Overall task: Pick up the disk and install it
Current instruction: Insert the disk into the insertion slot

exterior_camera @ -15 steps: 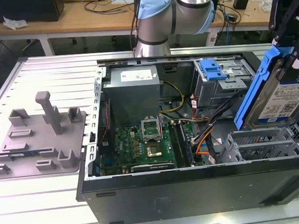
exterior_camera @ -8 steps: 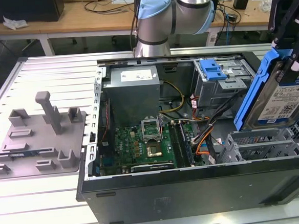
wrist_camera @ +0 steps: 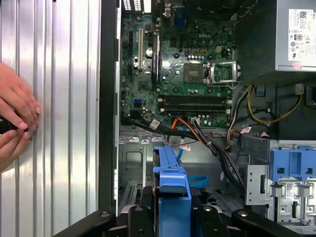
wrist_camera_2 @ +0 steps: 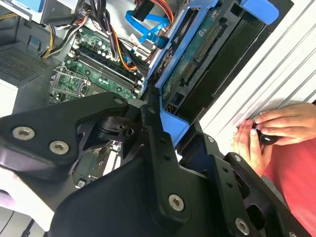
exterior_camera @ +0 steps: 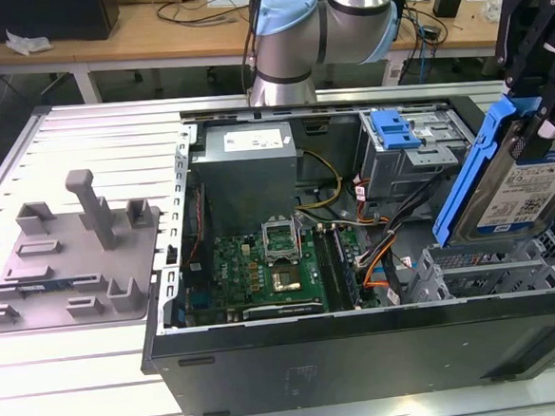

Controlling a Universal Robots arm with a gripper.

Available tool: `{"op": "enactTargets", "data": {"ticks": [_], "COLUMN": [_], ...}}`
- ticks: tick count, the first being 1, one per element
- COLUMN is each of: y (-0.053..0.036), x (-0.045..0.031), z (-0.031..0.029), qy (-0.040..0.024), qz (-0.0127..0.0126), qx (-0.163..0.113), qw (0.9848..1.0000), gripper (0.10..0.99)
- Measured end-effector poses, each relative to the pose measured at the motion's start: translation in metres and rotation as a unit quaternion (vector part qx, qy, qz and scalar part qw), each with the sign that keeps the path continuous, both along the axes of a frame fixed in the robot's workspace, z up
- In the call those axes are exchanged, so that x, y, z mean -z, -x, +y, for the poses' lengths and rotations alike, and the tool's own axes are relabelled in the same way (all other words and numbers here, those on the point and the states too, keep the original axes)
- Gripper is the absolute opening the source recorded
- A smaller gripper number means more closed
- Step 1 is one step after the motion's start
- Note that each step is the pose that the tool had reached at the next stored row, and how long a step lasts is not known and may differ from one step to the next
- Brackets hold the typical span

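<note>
The disk [exterior_camera: 531,185], a silver drive with a white-and-blue label and blue rails, hangs tilted at the exterior view's right. My gripper [exterior_camera: 540,104] is shut on its upper end. It sits just above the grey drive bay [exterior_camera: 496,271] at the front corner of the open computer case [exterior_camera: 269,361]. In the second wrist view the disk's dark underside and connector edge [wrist_camera_2: 207,54] run away from the gripper [wrist_camera_2: 168,121]. In the first wrist view the disk's blue rail [wrist_camera: 171,173] stands edge-on above the gripper [wrist_camera: 172,211].
A grey cage with a ribbed blue tab [exterior_camera: 396,128] sits at the back of the case, beside bundled cables [exterior_camera: 376,249] and the motherboard [exterior_camera: 281,265]. A grey fixture with upright posts [exterior_camera: 71,251] lies on the slatted table at the exterior view's left. A person's hands [wrist_camera_2: 276,128] [wrist_camera: 15,118] rest on the table beside the case.
</note>
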State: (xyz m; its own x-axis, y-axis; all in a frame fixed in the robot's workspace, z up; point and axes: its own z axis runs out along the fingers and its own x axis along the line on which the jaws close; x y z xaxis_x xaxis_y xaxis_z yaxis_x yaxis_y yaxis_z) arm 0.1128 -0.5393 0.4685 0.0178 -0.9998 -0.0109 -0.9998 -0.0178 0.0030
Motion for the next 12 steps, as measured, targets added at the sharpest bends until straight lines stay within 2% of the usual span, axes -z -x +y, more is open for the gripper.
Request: {"op": "enactTargets", "data": {"ticks": [12], "y": [0.0], "x": [0.0039], "z": [-0.0016], "qy": [0.0001], "qz": [0.0], "qx": [0.007], "qw": [1.0], "gripper": [0.365]}}
